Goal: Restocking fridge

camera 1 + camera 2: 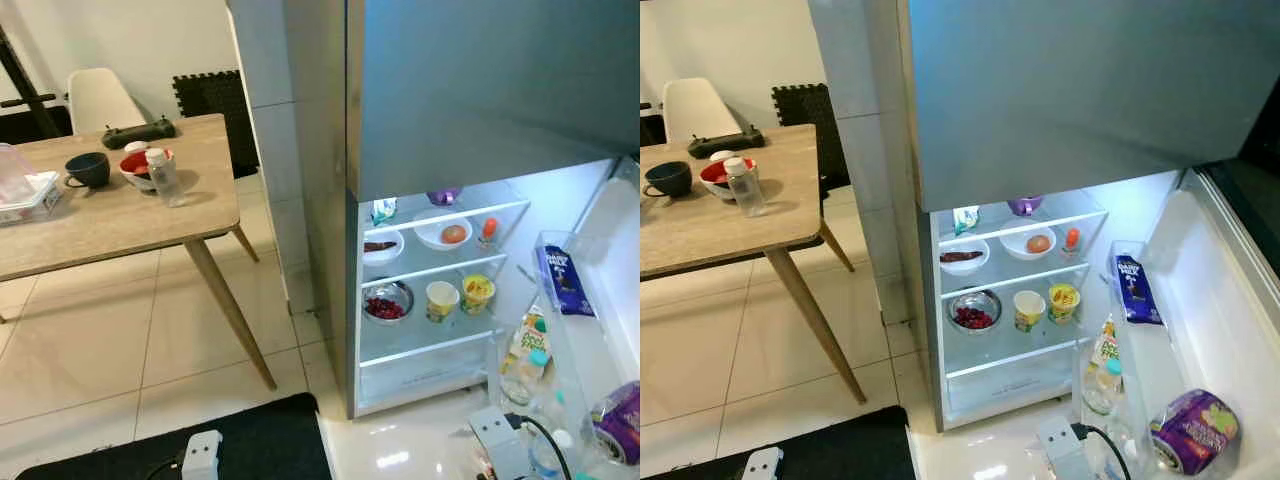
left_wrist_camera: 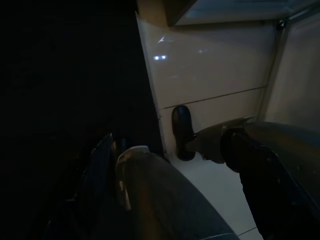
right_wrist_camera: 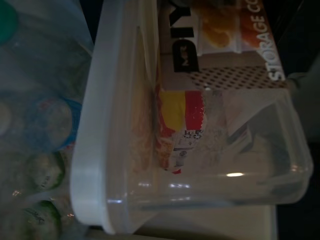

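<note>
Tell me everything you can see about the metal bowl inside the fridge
The metal bowl is round, shiny and silver, like steel. It stands upright and uncovered on the lowest glass shelf of the open fridge, at the shelf's left end. It holds small dark red pieces, possibly berries. To its right, apart from it, stand a pale cup and a yellow cup. Nothing else touches it.

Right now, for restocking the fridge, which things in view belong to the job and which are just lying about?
Job: open fridge, clear plastic storage container in my right gripper.

Lying about: white chair, black floor mat, dark mug.
</note>
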`<state>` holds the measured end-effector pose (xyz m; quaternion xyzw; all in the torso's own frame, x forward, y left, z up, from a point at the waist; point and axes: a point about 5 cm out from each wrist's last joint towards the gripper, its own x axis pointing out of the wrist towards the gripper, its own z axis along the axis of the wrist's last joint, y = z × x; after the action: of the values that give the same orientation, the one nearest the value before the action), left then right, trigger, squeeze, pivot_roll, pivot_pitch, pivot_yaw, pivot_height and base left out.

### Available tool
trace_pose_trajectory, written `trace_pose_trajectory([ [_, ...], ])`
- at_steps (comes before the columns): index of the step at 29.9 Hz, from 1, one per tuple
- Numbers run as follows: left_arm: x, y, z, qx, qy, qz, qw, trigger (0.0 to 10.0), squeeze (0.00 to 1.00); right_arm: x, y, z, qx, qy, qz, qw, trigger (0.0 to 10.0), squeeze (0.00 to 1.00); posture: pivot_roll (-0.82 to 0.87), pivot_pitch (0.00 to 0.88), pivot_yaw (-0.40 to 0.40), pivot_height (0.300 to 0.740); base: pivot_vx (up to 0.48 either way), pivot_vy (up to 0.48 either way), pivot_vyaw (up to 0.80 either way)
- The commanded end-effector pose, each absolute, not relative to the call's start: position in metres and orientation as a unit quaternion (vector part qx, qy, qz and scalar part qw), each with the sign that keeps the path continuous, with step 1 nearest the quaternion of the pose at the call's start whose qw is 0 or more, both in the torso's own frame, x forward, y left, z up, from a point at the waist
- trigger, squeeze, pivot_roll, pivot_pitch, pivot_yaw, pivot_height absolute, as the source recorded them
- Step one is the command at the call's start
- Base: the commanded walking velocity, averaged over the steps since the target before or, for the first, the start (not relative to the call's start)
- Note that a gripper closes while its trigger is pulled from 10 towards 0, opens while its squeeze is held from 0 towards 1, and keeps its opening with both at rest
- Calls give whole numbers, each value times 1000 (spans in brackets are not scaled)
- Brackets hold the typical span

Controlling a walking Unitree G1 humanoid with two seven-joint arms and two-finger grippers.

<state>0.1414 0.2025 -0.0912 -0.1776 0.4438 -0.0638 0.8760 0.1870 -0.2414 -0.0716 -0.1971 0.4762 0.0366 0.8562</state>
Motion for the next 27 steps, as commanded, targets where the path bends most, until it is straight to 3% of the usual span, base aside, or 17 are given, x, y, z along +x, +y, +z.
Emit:
trace_pose_trajectory([
  [1, 139, 203, -92, -178, 448, -60, 874, 10000, 0, 198, -263, -59, -222, 452, -27, 863, 10000, 0, -139, 24, 18, 740, 0, 0, 0],
  [3, 139, 203, -92, -178, 448, -60, 874, 10000, 0, 198, -263, -59, -222, 452, -27, 863, 10000, 0, -139, 24, 18, 740, 0, 0, 0],
  [8, 135, 200, -94, -184, 453, -60, 870, 10000, 0, 207, -318, -29, -235, 415, -166, 863, 10000, 0, -148, 23, 13, 740, 0, 0, 0],
  [20, 134, 197, -95, -188, 454, -65, 868, 10000, 0, 185, -371, -7, -249, 417, -275, 830, 10000, 0, -150, 18, 4, 740, 0, 0, 0],
  [23, 132, 197, -96, -188, 457, -65, 867, 10000, 0, 181, -372, -9, -241, 424, -275, 829, 10000, 0, -151, 17, 5, 740, 0, 0, 0],
  [27, 130, 197, -96, -187, 460, -65, 865, 10000, 0, 181, -349, -26, -203, 441, -218, 847, 10000, 0, -151, 16, 3, 740, 0, 0, 0],
])
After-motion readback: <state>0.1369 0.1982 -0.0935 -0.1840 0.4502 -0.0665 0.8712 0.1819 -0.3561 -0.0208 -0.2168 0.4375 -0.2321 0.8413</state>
